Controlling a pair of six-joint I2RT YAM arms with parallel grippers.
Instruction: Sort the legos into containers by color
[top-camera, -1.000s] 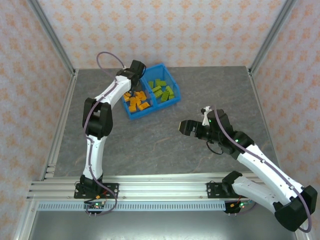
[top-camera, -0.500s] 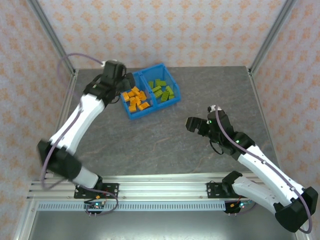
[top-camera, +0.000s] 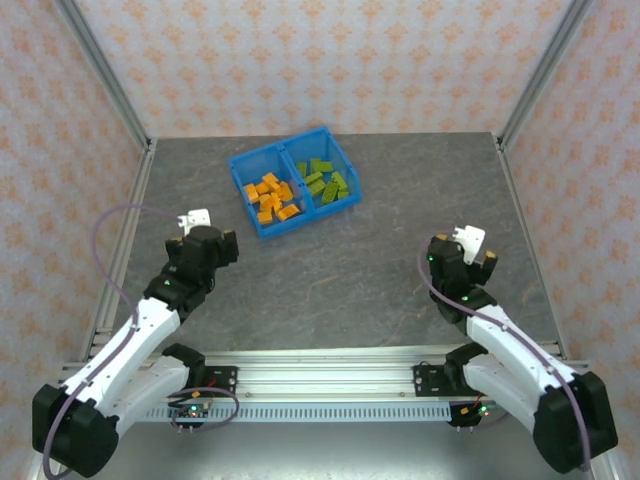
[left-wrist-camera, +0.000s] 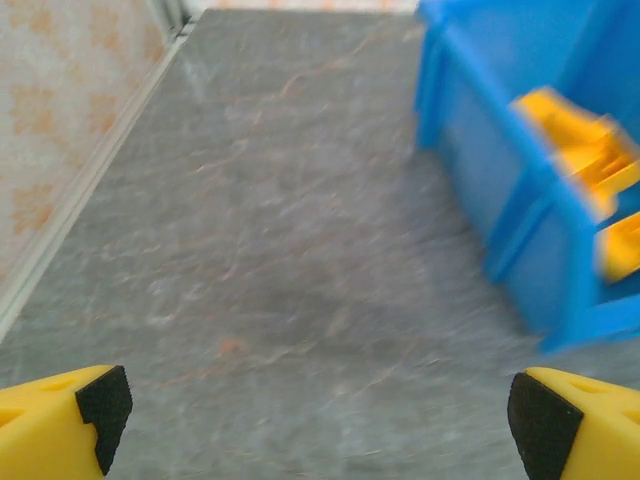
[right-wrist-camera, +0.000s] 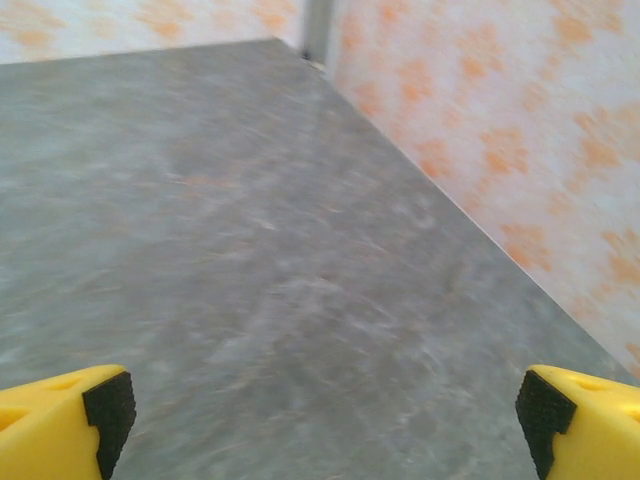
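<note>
Up at the far side of the table (top-camera: 340, 280) sits the blue bin (top-camera: 283, 226), and as far as I can tell the sorting is basically done: the orange legos (top-camera: 272, 197) are all piled in the left compartment and the green legos (top-camera: 325, 180) in the right one, with the dividing wall between them. I can't spot a stray brick on the grey tabletop from the overhead camera, so my read is that nothing is left to pick up, though a small piece tucked under an arm wouldn't shock me. Can't give an exact count either, the bricks overlap too much.

Left gripper (left-wrist-camera: 318, 405) has its jaws spread wide with nothing between them, just bare table, and the bin's corner is off to its right with orange showing inside. Right gripper (right-wrist-camera: 325, 405) is the same deal, wide open and empty, looking at the far right corner, well apart from the bin.

As for writing: no brand, label or text I can read anywhere, only the patterned walls (top-camera: 330, 70)
</note>
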